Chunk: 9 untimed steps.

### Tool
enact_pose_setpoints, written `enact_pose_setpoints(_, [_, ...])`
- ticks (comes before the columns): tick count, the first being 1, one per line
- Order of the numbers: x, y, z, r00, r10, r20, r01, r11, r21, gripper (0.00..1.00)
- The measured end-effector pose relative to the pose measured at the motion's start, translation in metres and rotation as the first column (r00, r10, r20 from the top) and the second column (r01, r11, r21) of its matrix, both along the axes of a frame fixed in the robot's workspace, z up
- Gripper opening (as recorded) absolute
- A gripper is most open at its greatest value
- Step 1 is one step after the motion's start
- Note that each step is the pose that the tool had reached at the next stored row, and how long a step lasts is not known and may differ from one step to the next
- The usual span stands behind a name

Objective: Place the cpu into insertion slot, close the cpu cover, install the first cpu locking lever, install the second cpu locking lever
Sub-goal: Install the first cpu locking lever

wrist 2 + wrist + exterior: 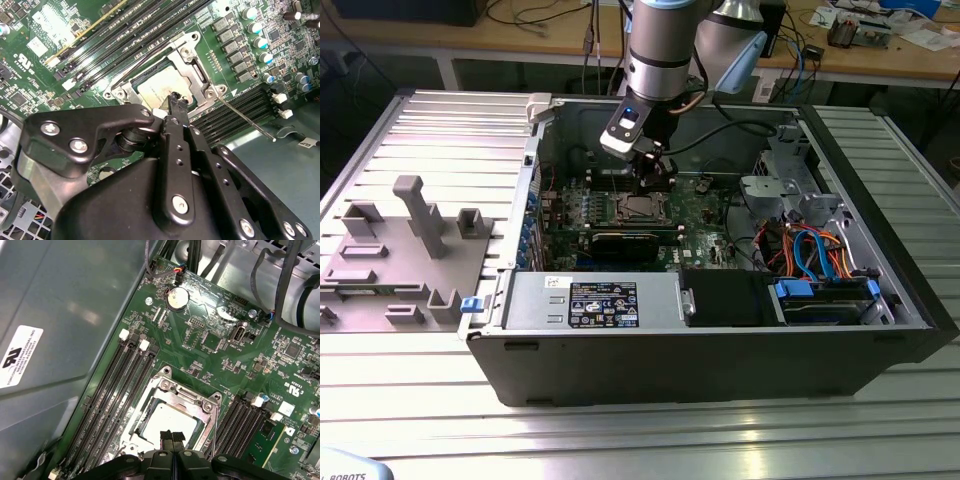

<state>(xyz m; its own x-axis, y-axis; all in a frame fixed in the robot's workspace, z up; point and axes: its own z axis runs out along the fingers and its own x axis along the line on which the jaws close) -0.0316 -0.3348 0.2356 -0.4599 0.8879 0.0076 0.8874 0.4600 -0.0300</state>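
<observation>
Arm (pixel 655 50) in the exterior view comes down almost upright from the far side into the open computer case (pixel 720 365). Its wrist is bent so that the gripper (pixel 648 172) points down at the green motherboard (pixel 705 205). The gripper hangs just over the far edge of the insertion slot (pixel 638 207), which sits left of the board's middle as the exterior view shows it.

In the second wrist view we look along the gripper (pixel 175 99). It is pressed together with no gap at its tip, and nothing is between its fingers. The tip sits at the edge of the cpu cover (pixel 194 75); we cannot tell whether it touches. The cpu (pixel 157 87) lies flat in the slot with its metal top up and its edges square to the frame. The cover lies flat around it. A thin locking lever (pixel 247 119) runs from a socket corner across the memory slots (pixel 235 112), and its end stands free.

In the first wrist view the closed gripper (pixel 172 436) hangs over the cpu (pixel 165 421), framed by the cover (pixel 187 396).
</observation>
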Motion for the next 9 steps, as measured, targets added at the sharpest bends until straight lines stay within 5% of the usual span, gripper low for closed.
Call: enact_pose_setpoints(9, [0.0, 0.0, -0.0001, 1.0, 0.006, 0.0001, -0.006, 1.0, 0.0001, 0.11])
